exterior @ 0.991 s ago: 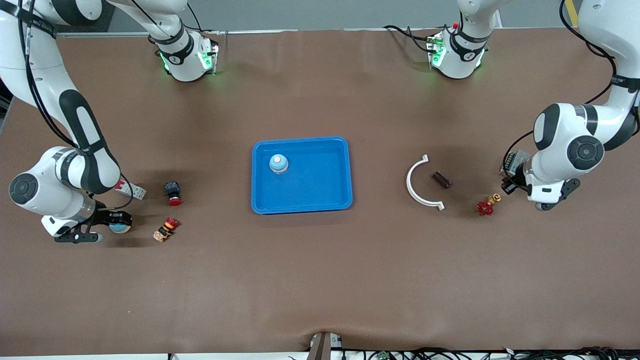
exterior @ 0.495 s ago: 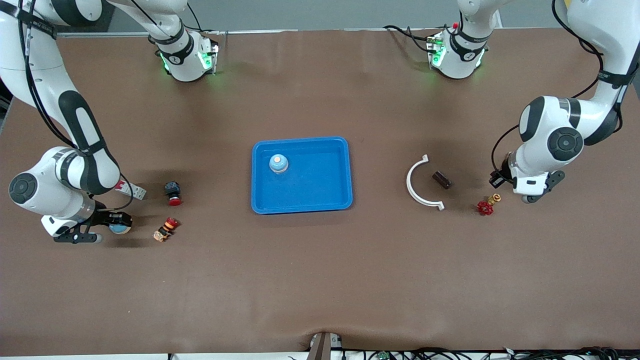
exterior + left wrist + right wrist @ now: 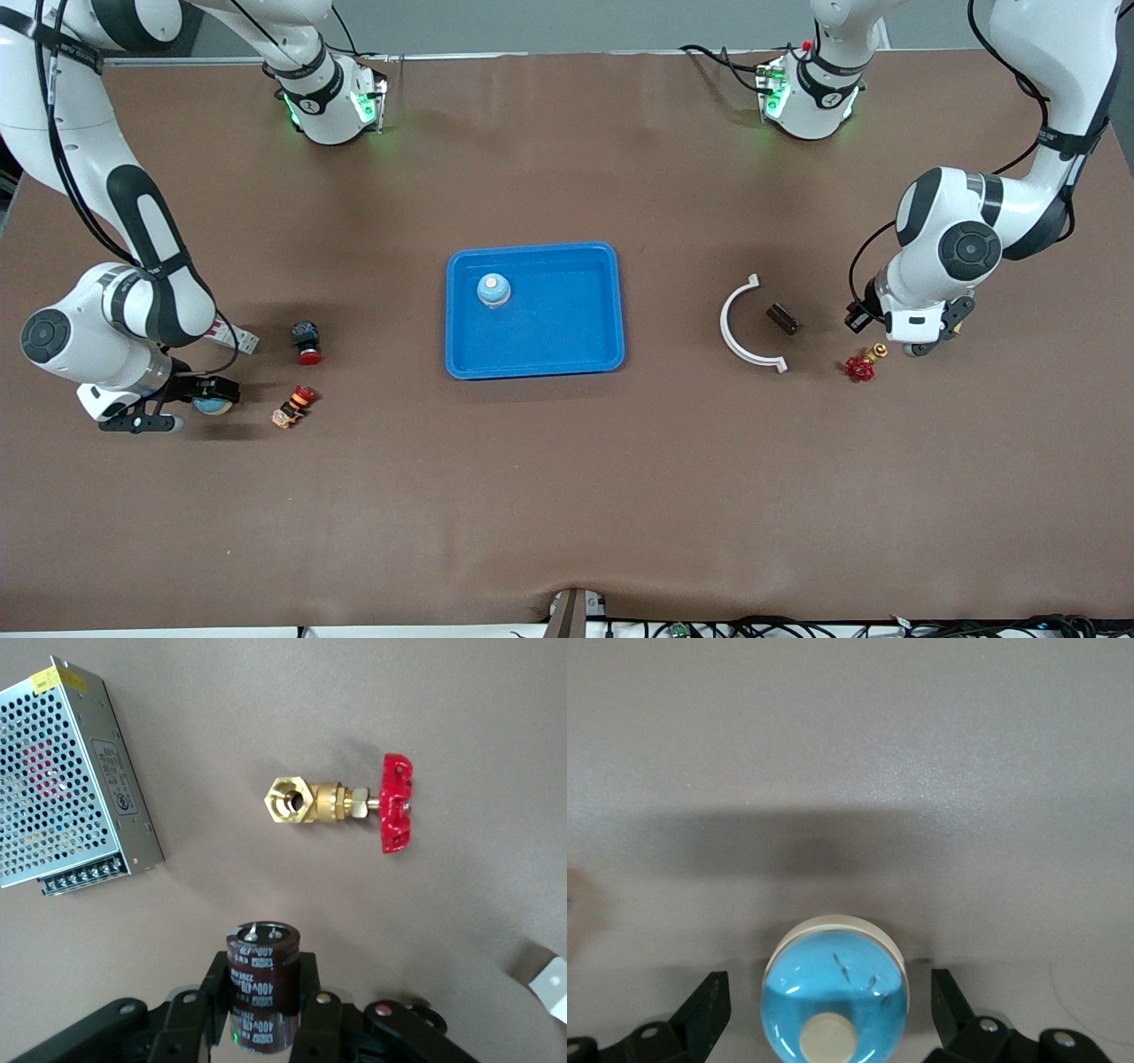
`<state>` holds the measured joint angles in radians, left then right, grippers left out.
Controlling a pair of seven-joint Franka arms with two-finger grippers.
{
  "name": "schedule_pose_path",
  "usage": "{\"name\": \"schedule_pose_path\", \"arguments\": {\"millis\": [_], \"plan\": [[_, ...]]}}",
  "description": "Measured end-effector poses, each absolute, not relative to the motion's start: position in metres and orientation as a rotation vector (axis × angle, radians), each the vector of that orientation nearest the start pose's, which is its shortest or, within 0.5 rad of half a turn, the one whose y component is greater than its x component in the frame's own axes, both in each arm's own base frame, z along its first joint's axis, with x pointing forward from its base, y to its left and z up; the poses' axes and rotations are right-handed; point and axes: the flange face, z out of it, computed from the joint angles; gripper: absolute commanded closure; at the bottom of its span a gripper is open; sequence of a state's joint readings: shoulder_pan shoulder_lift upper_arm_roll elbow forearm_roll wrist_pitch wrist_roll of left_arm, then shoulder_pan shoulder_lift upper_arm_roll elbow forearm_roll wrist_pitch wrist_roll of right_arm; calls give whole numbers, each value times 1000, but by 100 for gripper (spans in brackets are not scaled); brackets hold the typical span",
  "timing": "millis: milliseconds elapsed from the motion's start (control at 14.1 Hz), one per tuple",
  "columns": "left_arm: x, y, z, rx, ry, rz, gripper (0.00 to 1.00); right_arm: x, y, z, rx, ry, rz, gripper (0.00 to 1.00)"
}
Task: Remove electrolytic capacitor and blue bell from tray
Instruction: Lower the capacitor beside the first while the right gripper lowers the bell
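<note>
A dark brown capacitor [image 3: 261, 974] is upright between the fingers of my left gripper [image 3: 263, 992], which is shut on it. That left gripper [image 3: 857, 317] hangs over the table beside a brass valve with a red handle [image 3: 861, 364]. A blue bell [image 3: 835, 997] stands on the table toward the right arm's end. My right gripper [image 3: 830, 1005] is open around the bell, with a gap between each finger and it. In the front view the bell [image 3: 213, 406] shows at the right gripper [image 3: 209, 399]. A second blue bell [image 3: 493, 289] sits in the blue tray [image 3: 567, 354] at mid-table.
A red push-button, a striped orange-and-black toy figure and a small white and red part [image 3: 234, 336] lie near the right gripper. A white curved piece [image 3: 742, 347] and a brown block [image 3: 783, 318] lie between tray and valve. A perforated metal power supply [image 3: 62, 784] lies near the valve [image 3: 341, 802].
My right gripper has opened and let go of the bell, which stays on the table. The left arm has carried the capacitor toward the tray, now beside the valve.
</note>
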<state>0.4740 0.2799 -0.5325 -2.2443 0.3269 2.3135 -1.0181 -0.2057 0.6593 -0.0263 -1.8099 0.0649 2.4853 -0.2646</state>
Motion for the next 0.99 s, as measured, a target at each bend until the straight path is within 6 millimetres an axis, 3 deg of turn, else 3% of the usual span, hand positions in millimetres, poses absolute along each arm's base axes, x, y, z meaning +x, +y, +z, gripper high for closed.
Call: {"name": "schedule_pose_path", "arguments": {"millis": [142,354,495,566,637,708,991], "plan": [[518,-28,239,-2796,-1054,157,100,643,-148,190,-3106,12,33,0],[509,-31,216,-2833,-1061,162,100,664,-147,230,-3079,-6,121,0],[506,-28,203,-2843,-1078,185,100,670,-140,244,-3073,-6,128,0],[506,-25,198,-2846,-1087,191,77,671,-132,249,-3070,13,140,0],[506,-22,195,-2849,-1089,193,35,672,-118,255,-3065,46,165,0],[506,-21,193,-2851,-1086,192,0,673,-99,263,-3065,90,183,0],[516,-20,202,-2861,-1080,146,0,672,-1,294,-3075,287,197,0]]}}
